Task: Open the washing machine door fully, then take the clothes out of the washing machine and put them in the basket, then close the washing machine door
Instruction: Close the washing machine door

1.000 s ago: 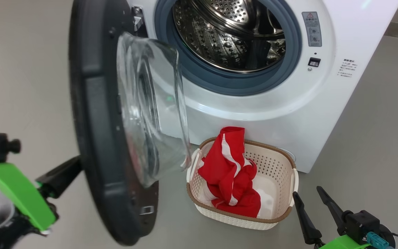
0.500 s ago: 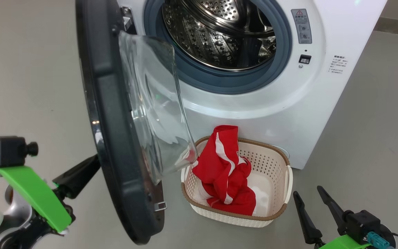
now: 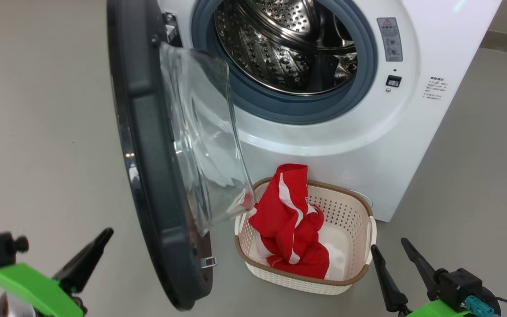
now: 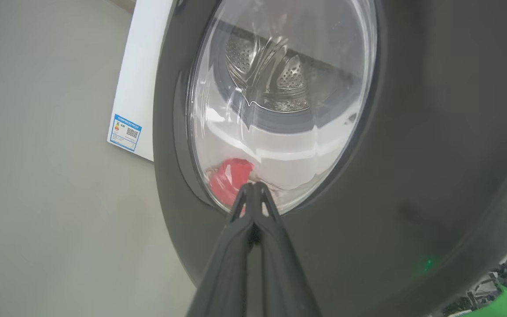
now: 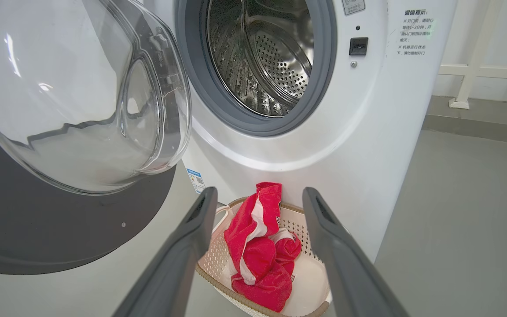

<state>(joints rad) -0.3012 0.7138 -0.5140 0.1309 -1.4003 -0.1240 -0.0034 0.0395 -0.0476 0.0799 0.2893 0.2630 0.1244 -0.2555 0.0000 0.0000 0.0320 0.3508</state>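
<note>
The white washing machine (image 3: 368,145) stands with its steel drum (image 3: 288,44) exposed and no clothes showing inside. The washing machine door (image 3: 148,154) hangs about half open, edge-on in the head view, its glass bowl (image 3: 205,132) facing the machine. Red clothes (image 3: 288,220) with white stripes lie in the cream basket (image 3: 359,207) on the floor below the opening. My left gripper (image 3: 106,233) is shut and empty, a short way off the door's black outer rim (image 4: 412,176). My right gripper (image 3: 388,245) stands open right of the basket, with the clothes (image 5: 258,259) beyond its fingers (image 5: 192,229).
Grey floor lies on both sides of the machine. The door's lower edge hangs close to the basket's left end. A blue-edged label (image 4: 124,132) sits on the machine's side. A white rail post (image 5: 469,66) and a low ledge stand far right.
The door has swung a little toward the machine. My left gripper, against the door's outer face before, has dropped lower and come away. The head view shifted slightly; the right gripper kept still.
</note>
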